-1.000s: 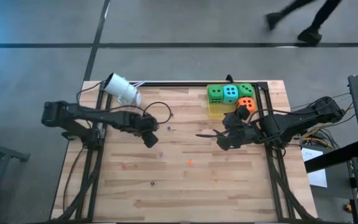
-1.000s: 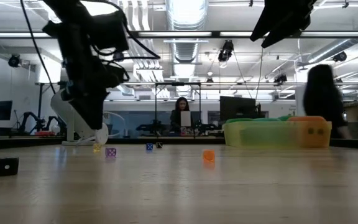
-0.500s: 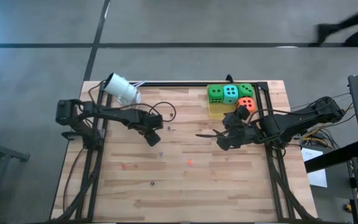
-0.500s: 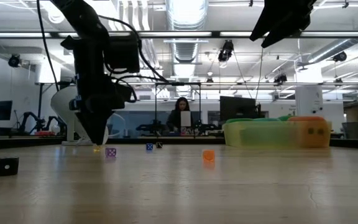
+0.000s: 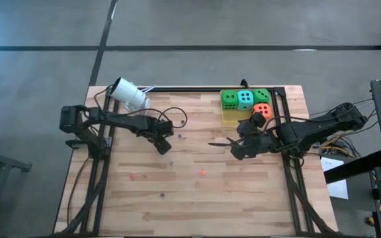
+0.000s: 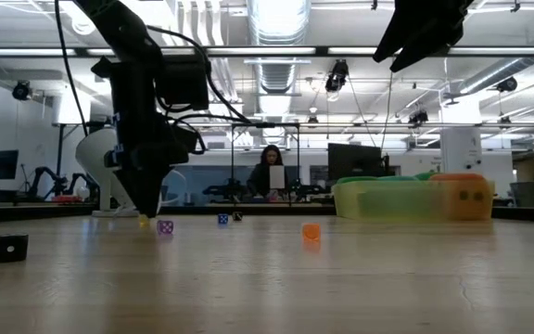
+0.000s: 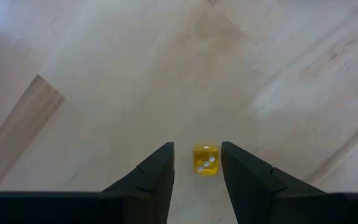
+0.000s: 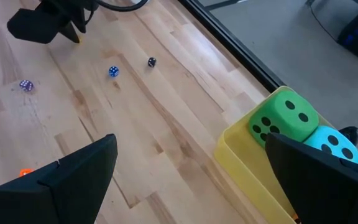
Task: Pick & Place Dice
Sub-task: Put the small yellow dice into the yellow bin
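Your left gripper hangs just above the table, jaws partly open, empty, with a small yellow die between its fingertips. Your right gripper waits spread wide; behind it, four large dice fill the yellow bin.

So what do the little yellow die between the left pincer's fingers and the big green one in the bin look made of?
Yellow die: probably clear hard plastic, since it is glossy and see-through with white dots. Big green die: likely foam or soft plastic, being matte with rounded edges and dark dots.
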You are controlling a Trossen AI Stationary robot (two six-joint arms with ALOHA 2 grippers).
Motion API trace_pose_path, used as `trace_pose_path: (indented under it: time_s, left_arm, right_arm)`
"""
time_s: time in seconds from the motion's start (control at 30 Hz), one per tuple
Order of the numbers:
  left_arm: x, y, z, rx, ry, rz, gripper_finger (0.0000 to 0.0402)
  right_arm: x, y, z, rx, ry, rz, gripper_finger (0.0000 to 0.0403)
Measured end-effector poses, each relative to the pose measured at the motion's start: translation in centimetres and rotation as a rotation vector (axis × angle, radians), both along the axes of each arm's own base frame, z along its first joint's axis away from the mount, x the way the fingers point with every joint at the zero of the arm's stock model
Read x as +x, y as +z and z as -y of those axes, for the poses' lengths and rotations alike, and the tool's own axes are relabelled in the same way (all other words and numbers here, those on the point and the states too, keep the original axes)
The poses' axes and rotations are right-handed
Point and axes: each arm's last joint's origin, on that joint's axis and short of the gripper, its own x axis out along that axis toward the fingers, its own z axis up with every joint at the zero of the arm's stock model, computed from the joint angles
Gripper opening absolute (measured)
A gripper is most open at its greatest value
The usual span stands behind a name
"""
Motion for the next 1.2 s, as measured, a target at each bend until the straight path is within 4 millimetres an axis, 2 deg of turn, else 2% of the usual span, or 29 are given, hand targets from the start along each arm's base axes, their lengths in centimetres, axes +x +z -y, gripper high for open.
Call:
trace_pose_path:
  time_s: [0.27,0.5,0.77,1.03,1.2]
  left_arm:
    - [0.0,-0.1,0.0,0.000,0.003,0.007,0.0137]
    - [-0.7,-1.0,0.1,-0.003,0.011,-0.003,0.0136]
    - [0.0,-1.0,0.0,0.009,0.006,0.063,0.0134]
    - [-0.1,-1.0,0.1,-0.021,-0.003,0.053,0.0094]
    - [-0.2,-1.0,0.1,-0.021,-0.003,0.052,0.0086]
  right_arm:
    - [0.0,0.0,0.0,0.000,0.000,0.000,0.0400]
    - [0.0,0.0,0.0,-0.001,0.000,-0.001,0.0400]
    - [0.0,-0.1,0.0,-0.001,0.000,-0.003,0.0400]
    - [0.0,-0.1,0.0,0.002,0.002,-0.003,0.0400]
    - [0.0,-0.1,0.0,0.004,0.003,-0.004,0.0400]
